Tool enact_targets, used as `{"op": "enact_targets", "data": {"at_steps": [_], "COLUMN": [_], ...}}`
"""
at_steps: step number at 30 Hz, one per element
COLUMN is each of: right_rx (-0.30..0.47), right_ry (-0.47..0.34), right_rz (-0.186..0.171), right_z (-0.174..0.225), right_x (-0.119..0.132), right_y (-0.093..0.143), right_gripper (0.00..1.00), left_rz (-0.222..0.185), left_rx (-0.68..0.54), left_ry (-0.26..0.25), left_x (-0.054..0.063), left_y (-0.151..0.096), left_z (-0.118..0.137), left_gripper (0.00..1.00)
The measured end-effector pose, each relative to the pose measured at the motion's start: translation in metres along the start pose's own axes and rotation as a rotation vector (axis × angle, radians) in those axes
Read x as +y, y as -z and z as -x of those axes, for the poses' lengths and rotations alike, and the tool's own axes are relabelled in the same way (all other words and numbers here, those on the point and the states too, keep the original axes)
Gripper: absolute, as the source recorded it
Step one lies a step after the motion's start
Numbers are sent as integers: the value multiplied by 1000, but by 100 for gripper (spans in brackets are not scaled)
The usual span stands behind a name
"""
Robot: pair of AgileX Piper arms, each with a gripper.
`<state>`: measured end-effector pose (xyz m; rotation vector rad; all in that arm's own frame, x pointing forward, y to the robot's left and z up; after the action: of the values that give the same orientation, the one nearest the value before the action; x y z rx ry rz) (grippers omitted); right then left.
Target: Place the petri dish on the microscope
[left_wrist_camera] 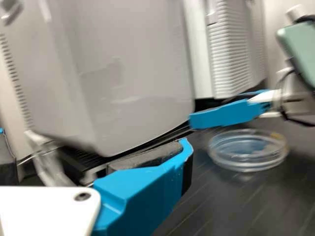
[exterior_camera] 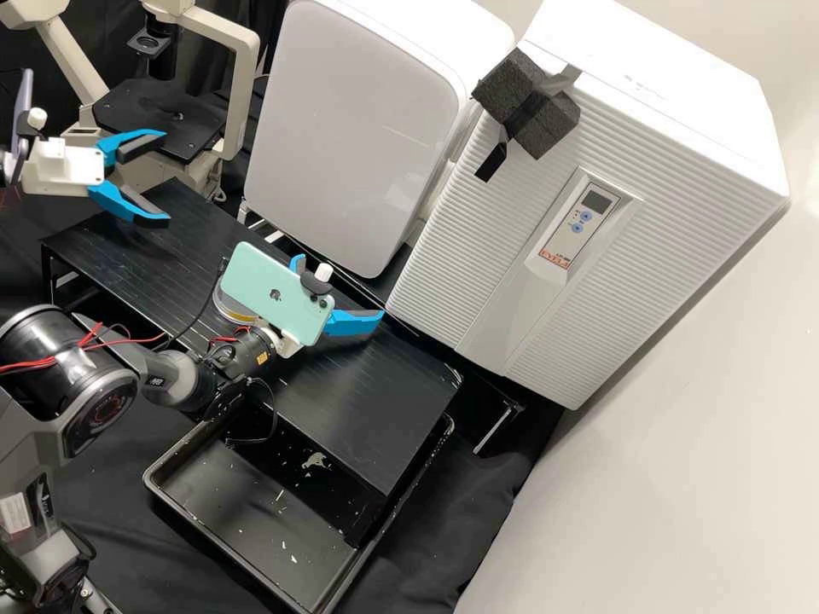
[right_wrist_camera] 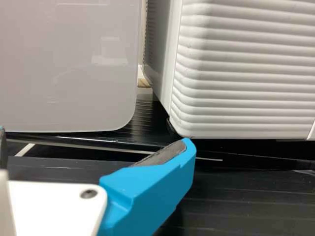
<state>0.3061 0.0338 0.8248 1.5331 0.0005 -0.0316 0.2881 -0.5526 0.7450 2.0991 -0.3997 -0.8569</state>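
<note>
The left gripper (exterior_camera: 164,179) hangs open above the far left end of the rack, in front of the microscope's black stage (exterior_camera: 162,118). In the left wrist view, that gripper (left_wrist_camera: 93,147) has its fingers spread with nothing between them. The clear petri dish (left_wrist_camera: 248,155) lies flat on the black surface there, below the other arm's blue finger. From the high view, the petri dish (exterior_camera: 229,309) is partly hidden by the phone on the right arm. The right gripper (exterior_camera: 341,292) is open and empty, beyond the dish; the right wrist view shows this gripper (right_wrist_camera: 93,145) before the white units.
Two large white units, one smooth (exterior_camera: 350,128) and one ribbed (exterior_camera: 478,247), stand behind the black rack (exterior_camera: 367,401). A black tray (exterior_camera: 256,546) with pale scraps sits at the front. The right arm's phone (exterior_camera: 273,294) and cables hang over the rack.
</note>
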Motion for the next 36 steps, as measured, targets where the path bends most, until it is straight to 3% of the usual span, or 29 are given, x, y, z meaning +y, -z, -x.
{"op": "enact_targets", "data": {"at_steps": [6, 8, 14, 19, 26, 29, 36], "right_rx": [0, 0, 0, 0, 0, 0, 0], "right_ry": [0, 0, 0, 0, 0, 0, 0], "right_rz": [0, 0, 0, 0, 0, 0, 0], "right_z": [0, 0, 0, 0, 0, 0, 0], "right_x": [0, 0, 0, 0, 0, 0, 0], "right_y": [0, 0, 0, 0, 0, 0, 0], "right_gripper": [100, 100, 100, 100, 100, 100, 100], "left_rz": [46, 67, 79, 138, 219, 222, 184], "left_rx": [-84, -118, -177, -237, -276, -284, -315], "left_ry": [18, 45, 129, 194, 217, 226, 238], "left_x": [-4, -10, -29, -44, -41, -40, -36], "left_y": [-11, -17, -28, -37, -41, -42, -50], "left_z": [-21, -28, -49, -59, -62, -64, -72], "left_gripper": [100, 100, 100, 100, 100, 100, 100]}}
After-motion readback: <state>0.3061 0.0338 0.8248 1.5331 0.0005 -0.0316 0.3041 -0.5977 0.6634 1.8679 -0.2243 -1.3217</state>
